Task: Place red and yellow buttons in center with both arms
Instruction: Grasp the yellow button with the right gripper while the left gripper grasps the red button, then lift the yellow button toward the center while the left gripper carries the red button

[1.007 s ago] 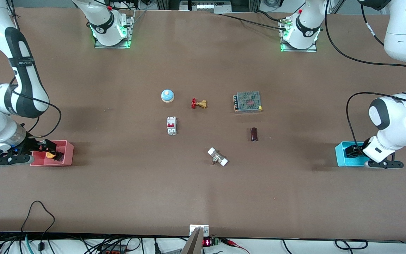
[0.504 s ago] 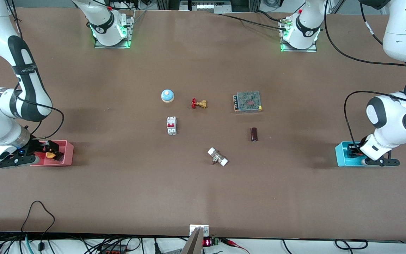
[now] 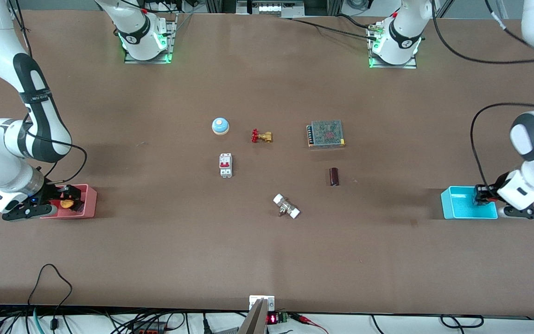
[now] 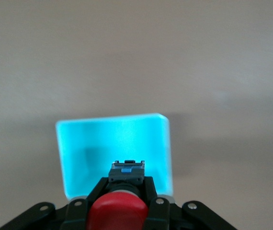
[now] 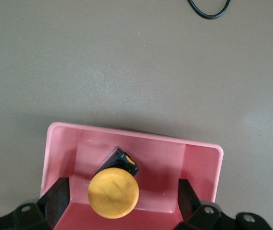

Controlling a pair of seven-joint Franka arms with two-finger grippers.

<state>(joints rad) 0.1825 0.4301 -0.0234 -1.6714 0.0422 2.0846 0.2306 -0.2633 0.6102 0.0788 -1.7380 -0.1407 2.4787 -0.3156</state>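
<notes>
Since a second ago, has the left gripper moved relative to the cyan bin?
Yes. The left gripper, shut on the red button, has shifted from over the cyan bin toward the bin's edge at the left arm's end of the table.

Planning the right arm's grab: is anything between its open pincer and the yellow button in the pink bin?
Nothing visible. The right pincer hangs open over the pink bin, one finger on each side of the yellow button, which lies alone in the bin. Only the bin's walls stand around it.
</notes>
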